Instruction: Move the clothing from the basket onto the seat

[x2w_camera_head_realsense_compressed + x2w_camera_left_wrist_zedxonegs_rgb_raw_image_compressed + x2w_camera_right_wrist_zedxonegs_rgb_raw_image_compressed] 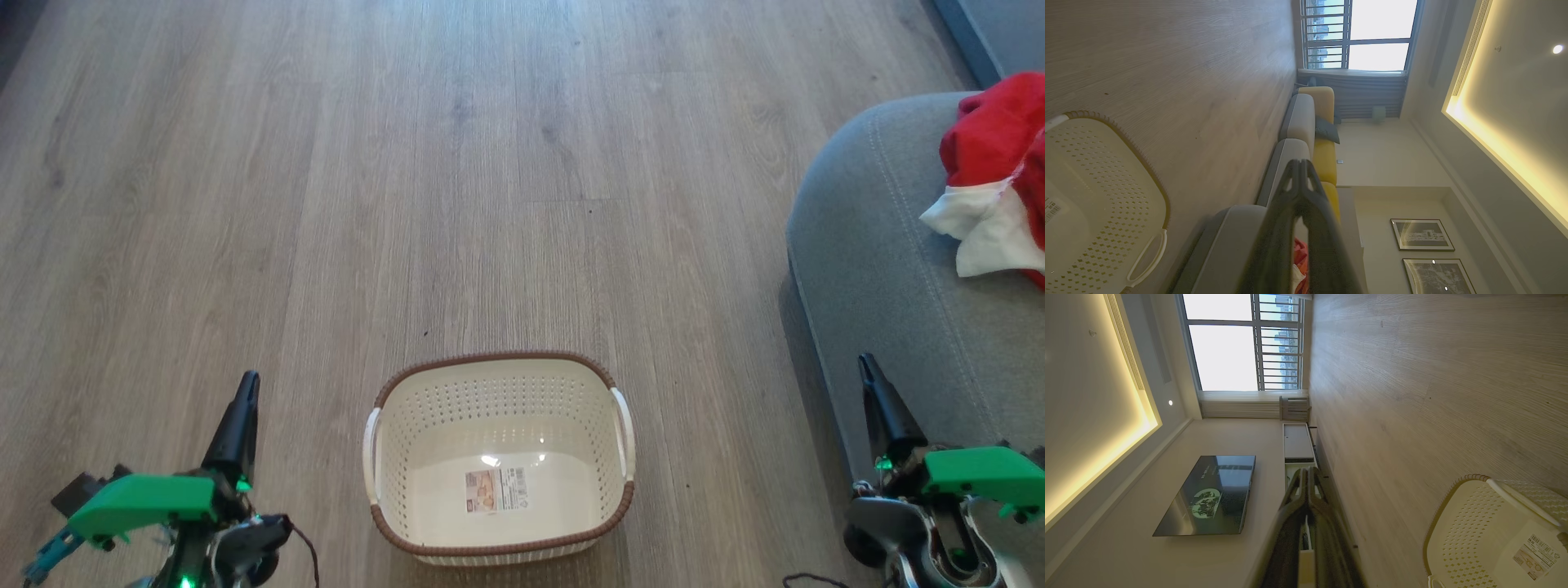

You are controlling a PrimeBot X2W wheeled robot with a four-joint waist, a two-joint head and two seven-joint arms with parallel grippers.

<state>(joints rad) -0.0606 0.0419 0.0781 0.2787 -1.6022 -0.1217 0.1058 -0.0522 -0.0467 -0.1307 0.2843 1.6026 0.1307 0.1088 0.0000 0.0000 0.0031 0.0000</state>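
The basket [490,400] stands on the wood floor [408,163] right in front of the robot, between the two grippers. Its open side faces up, and a sticker [495,490] shows on its bare bottom. Its long side runs left to right, with a handle at each end.

There is lots of bare floor ahead and to the left. On the right, the seat [882,269] has a round edge that comes near the basket but does not touch it.

The clothing [996,139] lies on the seat, well apart from the basket. The right edge of the head view cuts it off. Its white part sticks out to the left.

The left gripper [249,379] is squeezed closed and holds nothing. The right gripper [864,361] is closed and empty too, in front of the seat's edge.

The left wrist view shows more grey cushions [1298,118], a window [1359,36] and framed pictures [1421,234]. The right wrist view shows a TV [1208,496] on the wall.
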